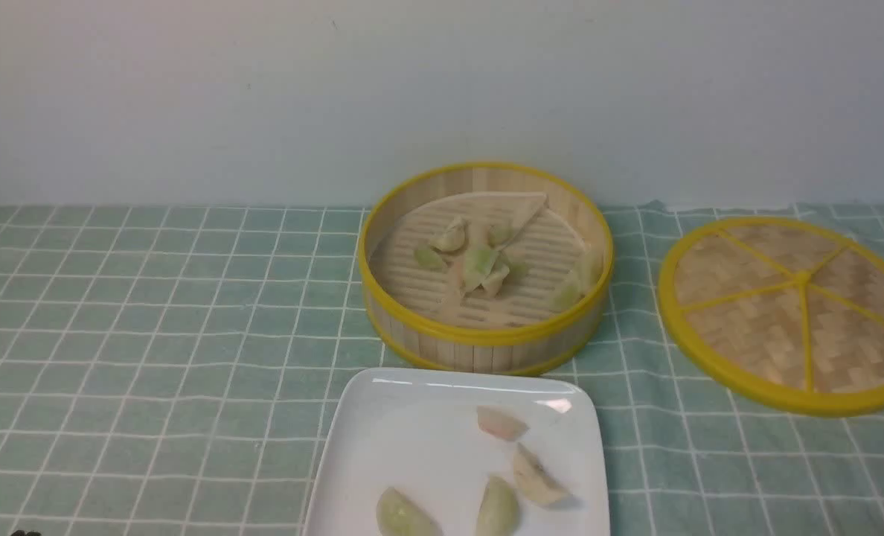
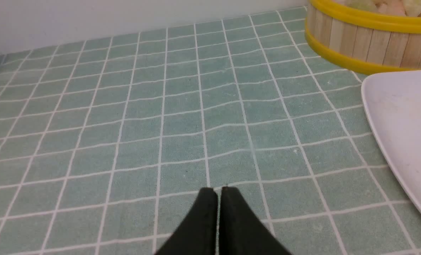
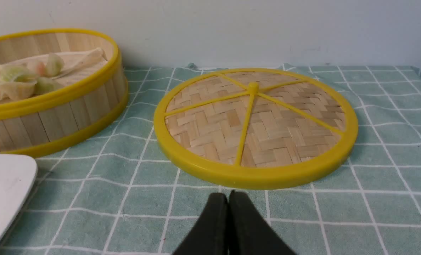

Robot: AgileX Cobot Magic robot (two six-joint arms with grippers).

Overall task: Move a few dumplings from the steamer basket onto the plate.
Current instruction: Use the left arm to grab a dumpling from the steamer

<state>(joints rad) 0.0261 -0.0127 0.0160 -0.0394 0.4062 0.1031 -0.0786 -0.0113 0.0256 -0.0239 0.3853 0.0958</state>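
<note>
Left end effector (image 2: 215, 191), right end effector (image 3: 228, 195) both clenched, empty. Dumplings (image 1: 479, 264) in steamer basket (image 1: 487, 339) at front-view centre, beyond plate (image 1: 397, 439); neither arm clearly nearer.

On my right wrist feed, the right gripper (image 3: 228, 197) sits low over the green checked cloth (image 3: 373, 212). Its two black fingers are pressed together with nothing between them. Just ahead of the tips, the woven lid (image 3: 263, 131) lies flat on the cloth, yellow rim and spokes facing up. Beside the lid stands the steamer basket (image 3: 54, 111), with a heap of pale green and pinkish dumplings (image 3: 15, 83) inside. A rounded corner of the white plate (image 3: 5, 184) shows close to the basket's base.
</note>
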